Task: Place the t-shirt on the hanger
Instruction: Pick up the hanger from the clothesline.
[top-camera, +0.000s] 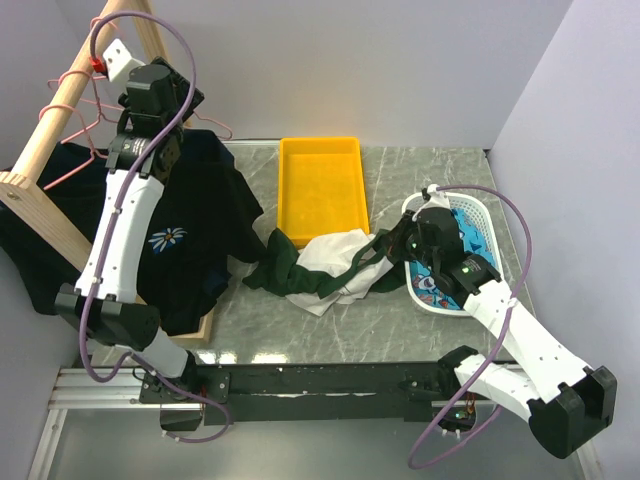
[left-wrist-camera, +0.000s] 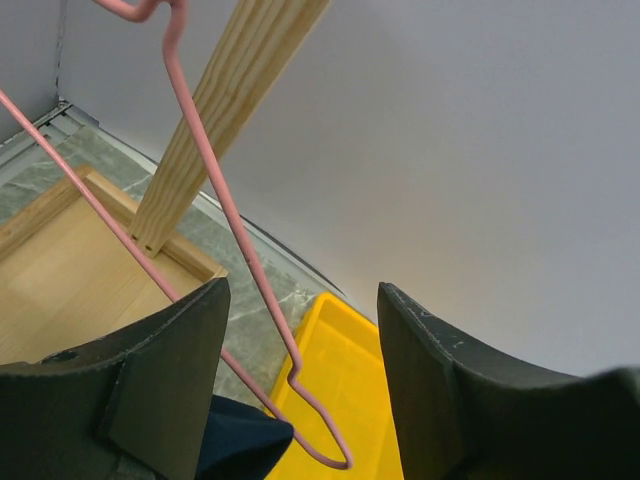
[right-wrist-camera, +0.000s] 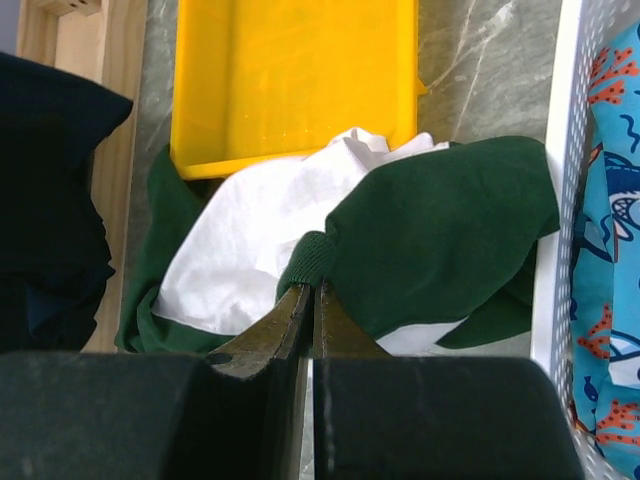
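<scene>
Right gripper (right-wrist-camera: 308, 292) clamped on green t-shirt (right-wrist-camera: 440, 235) cuff, left gripper (left-wrist-camera: 300, 310) wide apart, empty, pink hanger (left-wrist-camera: 214, 180) just ahead

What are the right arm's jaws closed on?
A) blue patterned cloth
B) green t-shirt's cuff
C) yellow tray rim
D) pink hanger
B: the right wrist view shows the right gripper with its jaws pinched together on the ribbed cuff of the green t-shirt.
</scene>
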